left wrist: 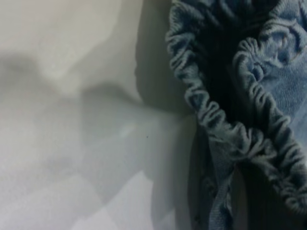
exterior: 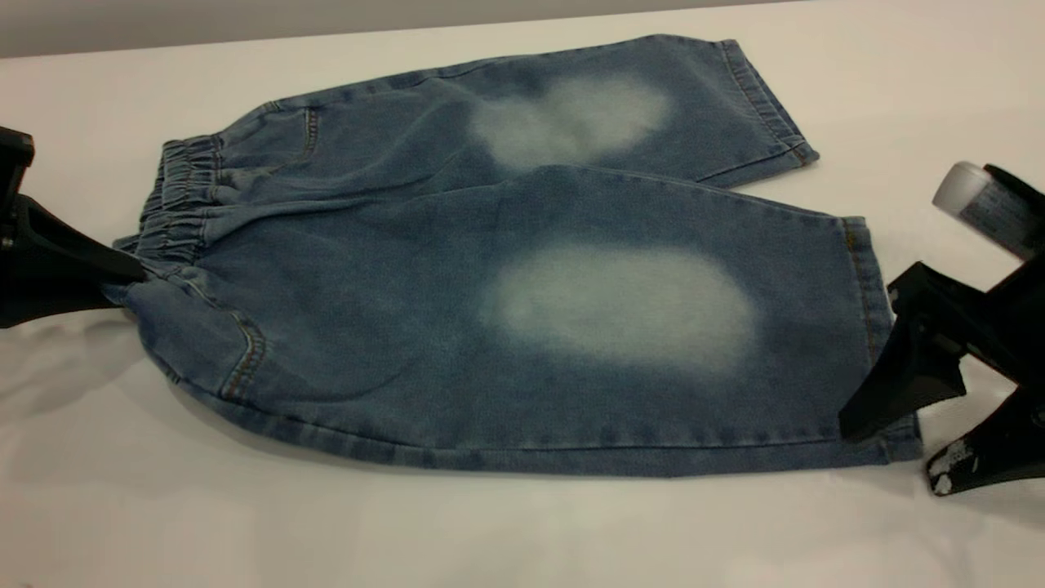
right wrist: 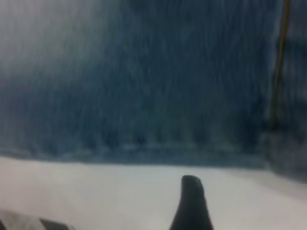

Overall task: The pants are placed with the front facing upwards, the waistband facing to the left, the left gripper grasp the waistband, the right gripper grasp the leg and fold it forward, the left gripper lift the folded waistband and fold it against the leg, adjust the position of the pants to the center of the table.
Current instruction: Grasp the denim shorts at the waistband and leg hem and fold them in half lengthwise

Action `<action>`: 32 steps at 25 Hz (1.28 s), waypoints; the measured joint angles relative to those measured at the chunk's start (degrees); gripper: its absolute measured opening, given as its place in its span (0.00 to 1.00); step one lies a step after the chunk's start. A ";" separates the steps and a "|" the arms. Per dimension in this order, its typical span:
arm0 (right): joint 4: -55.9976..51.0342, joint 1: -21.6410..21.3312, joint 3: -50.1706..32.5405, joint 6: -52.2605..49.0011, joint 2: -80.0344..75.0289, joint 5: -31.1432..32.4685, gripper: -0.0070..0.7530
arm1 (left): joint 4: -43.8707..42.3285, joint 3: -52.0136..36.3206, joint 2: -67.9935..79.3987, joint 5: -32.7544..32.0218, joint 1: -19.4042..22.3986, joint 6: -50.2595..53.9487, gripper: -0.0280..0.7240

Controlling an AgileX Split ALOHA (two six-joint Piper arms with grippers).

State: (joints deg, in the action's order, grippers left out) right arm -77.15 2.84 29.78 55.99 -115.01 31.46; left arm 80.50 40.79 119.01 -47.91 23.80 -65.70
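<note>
At frame left the left gripper meets the waistband, grip unclear; lower right, the right gripper gapes astride the leg hem, poised to fold.

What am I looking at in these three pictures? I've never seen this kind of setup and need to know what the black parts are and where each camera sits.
This is a two-armed robot at a white table. The wide picture comes from a camera outside the rig, facing it. The other two come from cameras on each arm's wrist, so they show close-ups.

On the table lie blue denim pants, spread flat, front up, not yet folded. Their gathered waistband points to the left.

The black shape at the left edge is the left claw, at the waistband's near end; whether it has gripped cannot be seen. Its wrist camera shows the ruffled waistband close up.

The black shape at the right is the right claw, open, with one finger over the hem corner of the near leg and the white-chipped one on the table. Its wrist camera shows that denim close up.
</note>
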 joint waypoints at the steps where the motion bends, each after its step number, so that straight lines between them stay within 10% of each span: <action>1: 0.38 0.00 0.41 0.14 0.05 0.01 0.62 | 0.00 0.00 0.00 0.00 0.00 0.03 0.19; 32: 5.54 0.00 2.07 -1.57 -0.27 3.67 0.62 | 0.39 0.00 0.05 0.18 0.00 0.00 0.19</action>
State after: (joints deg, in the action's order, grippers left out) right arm -71.61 2.84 31.85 54.41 -115.28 35.13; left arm 80.90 40.79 119.06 -47.72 23.80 -65.70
